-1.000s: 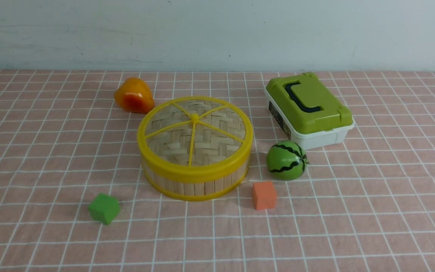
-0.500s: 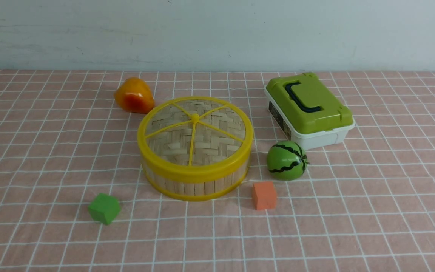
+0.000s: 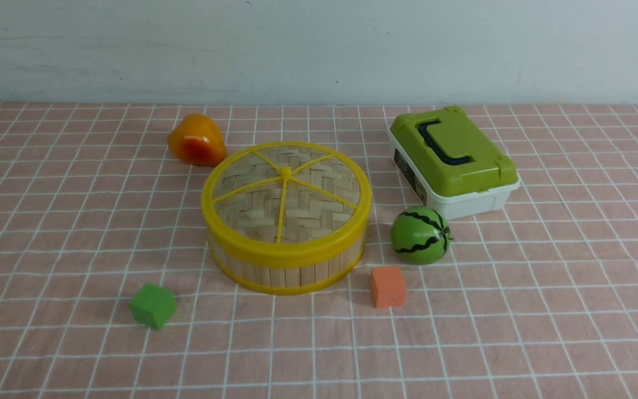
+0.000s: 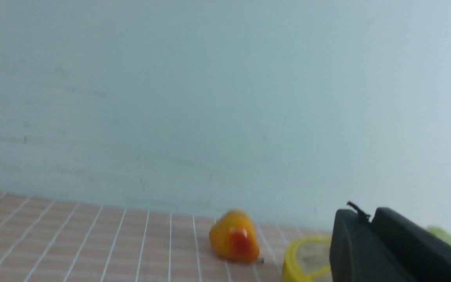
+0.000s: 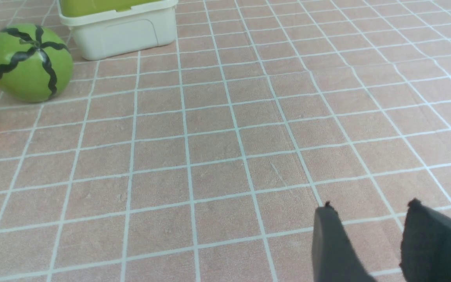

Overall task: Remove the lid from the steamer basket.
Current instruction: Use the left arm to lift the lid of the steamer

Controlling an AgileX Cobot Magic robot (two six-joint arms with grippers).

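The steamer basket stands mid-table, a low bamboo-slat tub with yellow rims. The lid, a woven-bamboo disc with yellow rim, spokes and centre knob, sits on top of it. Neither arm shows in the front view. In the left wrist view my left gripper is shut and empty, raised, with part of the lid's yellow rim beyond it. In the right wrist view my right gripper is open and empty, low over bare cloth, well to the right of the basket.
An orange-yellow toy fruit lies behind the basket on the left. A white box with green lid stands at the back right. A toy watermelon and an orange cube lie right of the basket, a green cube front left.
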